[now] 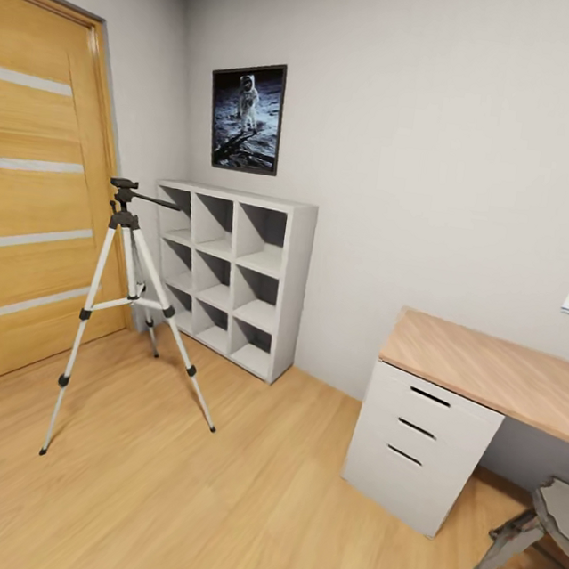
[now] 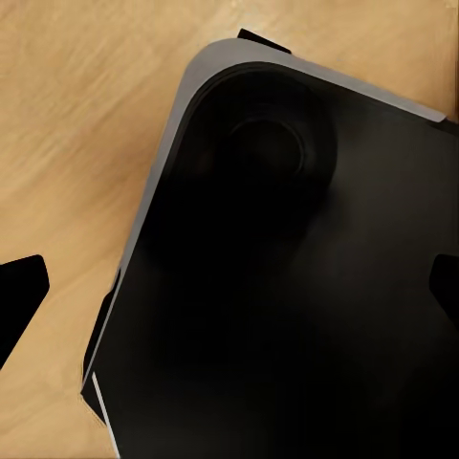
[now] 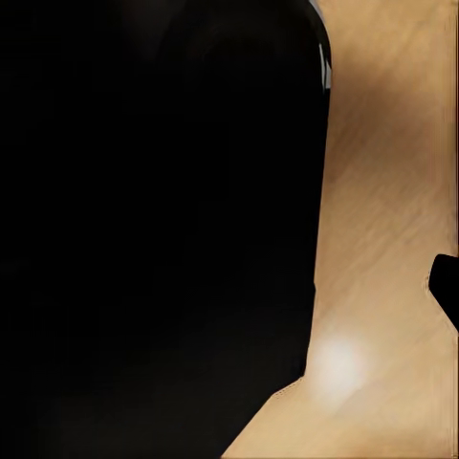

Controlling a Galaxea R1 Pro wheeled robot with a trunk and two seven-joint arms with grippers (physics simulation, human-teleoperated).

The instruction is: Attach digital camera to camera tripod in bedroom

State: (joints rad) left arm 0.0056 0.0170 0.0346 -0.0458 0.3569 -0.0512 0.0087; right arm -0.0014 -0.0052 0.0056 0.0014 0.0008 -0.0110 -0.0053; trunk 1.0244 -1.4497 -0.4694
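Head view: silver-legged camera tripod with black head and pan handle [image 1: 125, 299] stands at ten o'clock, near white cube shelving [image 1: 231, 278]; digital camera unseen
Handling: probably light, tippy; steady its head
Grippers: openness, contents untellable

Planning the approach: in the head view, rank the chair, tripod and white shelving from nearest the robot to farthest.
1. chair, lower right, nearest.
2. camera tripod, on the left.
3. white shelving, behind the tripod, farthest.

Light wood plank floor [image 1: 228, 511] — bearing the silver-legged camera tripod [image 1: 121, 299], white cube shelving unit [image 1: 231, 278], wood-topped white desk [image 1: 447, 414] and grey chair [image 1: 529, 541].
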